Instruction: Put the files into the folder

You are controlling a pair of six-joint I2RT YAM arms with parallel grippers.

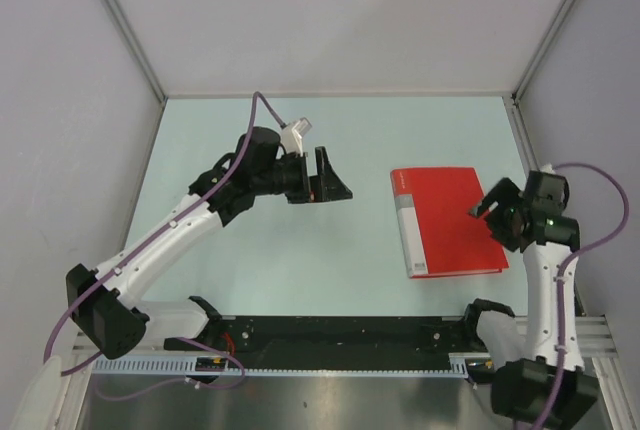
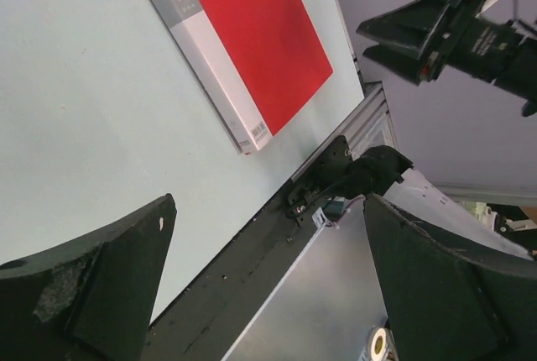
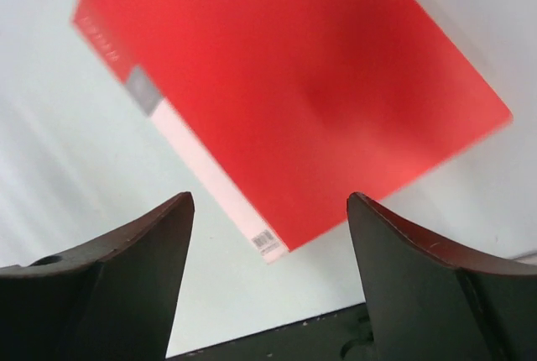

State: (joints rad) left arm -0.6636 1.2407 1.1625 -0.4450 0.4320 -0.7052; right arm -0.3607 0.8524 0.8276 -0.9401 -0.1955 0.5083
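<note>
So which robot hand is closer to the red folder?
Right. The right gripper is open at the folder's right edge, with the folder just below it. The left gripper is also open, off to the folder's left with a clear gap between them.

White shells on left arm (image 1: pixel 165 235) and right arm (image 1: pixel 545 295), black at joints and bases. Purple cable (image 1: pixel 256 100) looped along each. Black wedge fingers (image 2: pixel 109 277) on left gripper (image 2: pixel 268 201), scuffed grey; same shape on right gripper (image 3: pixel 268 197). Small white bracket (image 1: pixel 297 134) atop left wrist.
</note>
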